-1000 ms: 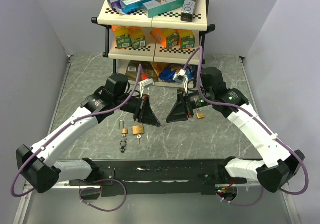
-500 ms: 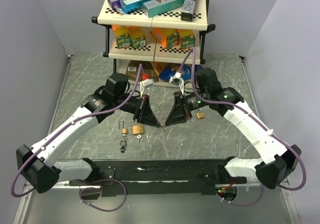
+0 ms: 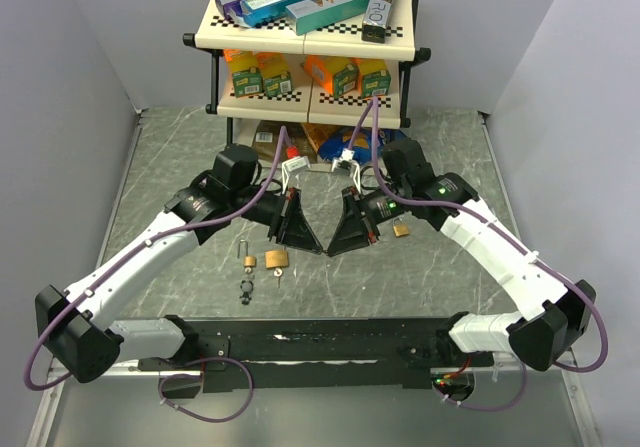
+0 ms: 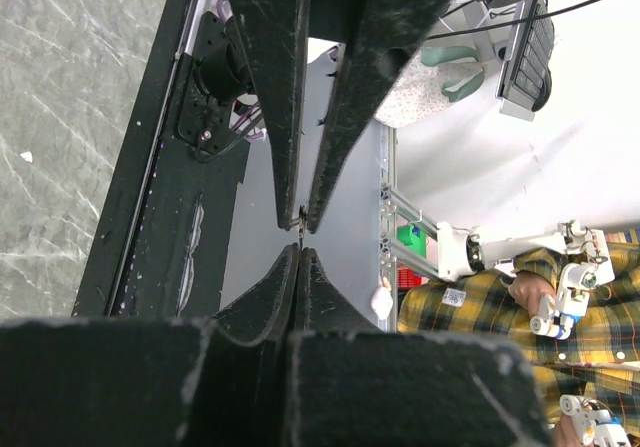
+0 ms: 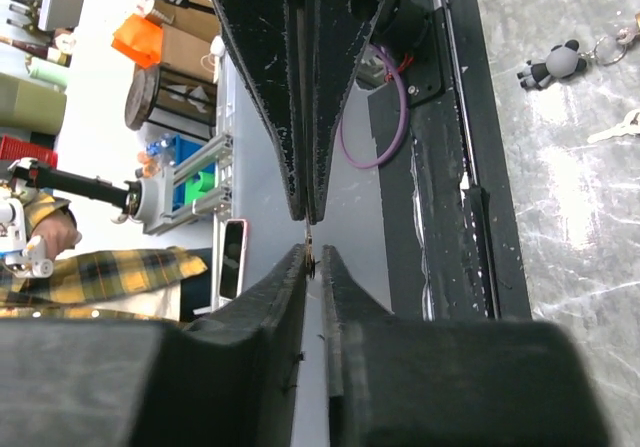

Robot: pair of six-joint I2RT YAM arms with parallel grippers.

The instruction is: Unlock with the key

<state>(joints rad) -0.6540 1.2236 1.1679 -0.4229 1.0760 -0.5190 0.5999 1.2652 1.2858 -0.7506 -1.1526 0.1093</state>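
Note:
My left gripper [image 3: 316, 250] is shut on a small key [image 3: 322, 252] and holds it out above the table. The right gripper [image 3: 330, 252] meets it tip to tip. In the right wrist view the key [image 5: 309, 254] pokes in between the fingers of my right gripper [image 5: 313, 251]. It lies against one pad, with a narrow gap left to the other. In the left wrist view my left gripper [image 4: 298, 251] pinches the thin key [image 4: 300, 229]. On the table lie a brass padlock [image 3: 277, 259], a small padlock [image 3: 247, 258] with its shackle raised, and a second brass padlock [image 3: 400, 230].
A bear keychain [image 3: 247, 289] and a loose key [image 3: 277, 274] lie near the left padlocks. A three-tier shelf rack [image 3: 310, 35] with boxes stands at the back. The black base rail [image 3: 320, 342] runs along the near edge.
The right arm has moved left until its fingertips reached the key in the left gripper, and its jaws have narrowed. The left arm has not moved.

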